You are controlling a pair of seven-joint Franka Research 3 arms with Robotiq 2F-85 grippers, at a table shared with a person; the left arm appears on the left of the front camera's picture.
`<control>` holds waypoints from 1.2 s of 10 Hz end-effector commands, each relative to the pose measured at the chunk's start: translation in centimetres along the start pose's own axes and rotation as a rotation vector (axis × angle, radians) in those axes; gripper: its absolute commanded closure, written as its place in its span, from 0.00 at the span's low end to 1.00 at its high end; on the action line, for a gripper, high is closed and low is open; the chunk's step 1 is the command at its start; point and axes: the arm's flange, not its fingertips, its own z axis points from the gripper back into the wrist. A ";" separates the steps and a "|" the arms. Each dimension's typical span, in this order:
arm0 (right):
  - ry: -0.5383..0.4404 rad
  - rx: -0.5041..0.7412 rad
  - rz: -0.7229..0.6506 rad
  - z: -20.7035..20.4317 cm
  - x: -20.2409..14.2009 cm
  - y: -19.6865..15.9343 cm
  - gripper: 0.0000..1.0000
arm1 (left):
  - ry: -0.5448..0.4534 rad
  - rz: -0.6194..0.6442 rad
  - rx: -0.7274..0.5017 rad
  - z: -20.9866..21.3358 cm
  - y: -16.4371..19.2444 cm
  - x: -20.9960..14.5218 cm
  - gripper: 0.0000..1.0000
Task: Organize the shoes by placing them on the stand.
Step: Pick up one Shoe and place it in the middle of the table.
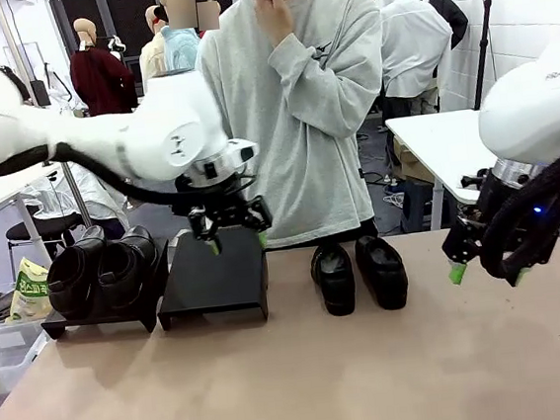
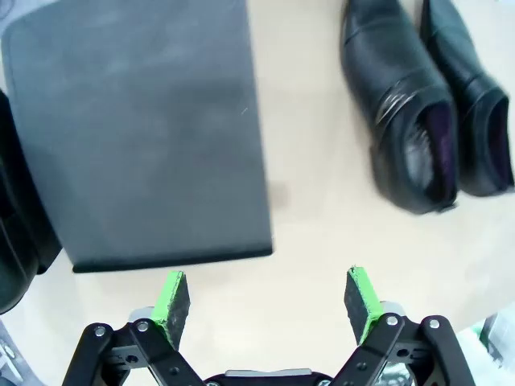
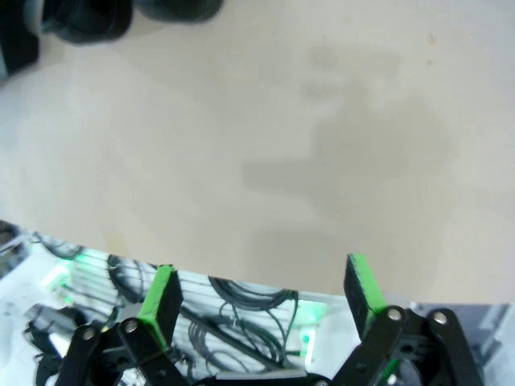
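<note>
You had four shoes to account for and two stands to hold them. Taking the empty stand (image 1: pixel 212 276) as your mark, two shoes stood on the desk (image 1: pixel 297 387) just to its right: the nearer shoe (image 1: pixel 334 276) and, touching or nearly touching it, the farther shoe (image 1: pixel 381 270), both apparently with heels toward the robot's side. The stowed pair (image 1: pixel 127 269) already sat on the second stand (image 1: pixel 93 327), just left of the empty one. Your left claw (image 1: pixel 236 242) hung high by the empty stand's near right corner, fingers spread wide and gripping nothing. Your right claw (image 1: pixel 485 275) hovered above the desk well to the right of that stand, beyond both loose shoes, likewise spread and empty. One person stood across the desk behind the empty stand, hands off the work. As for handling, I judged these shoes light but awkward: the glossy uppers looked slippery and likely to dent under a squeeze, while the soles and heels looked stiff. You would probably have done best pinching the rim of the opening near the heel, one pad inside and one outside.
</note>
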 end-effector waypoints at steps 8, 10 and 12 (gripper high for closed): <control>-0.065 -0.078 0.216 -4.3 13.0 21.2 0.00 | -0.054 -0.012 -0.089 0.7 5.9 -6.7 0.00; 0.014 -0.063 0.217 -6.4 14.9 22.6 0.00 | -0.042 -0.018 -0.095 0.5 5.7 -7.3 0.00; -0.056 -0.055 0.233 -5.0 12.5 20.8 0.00 | -0.041 0.004 -0.057 1.0 5.1 -6.3 0.00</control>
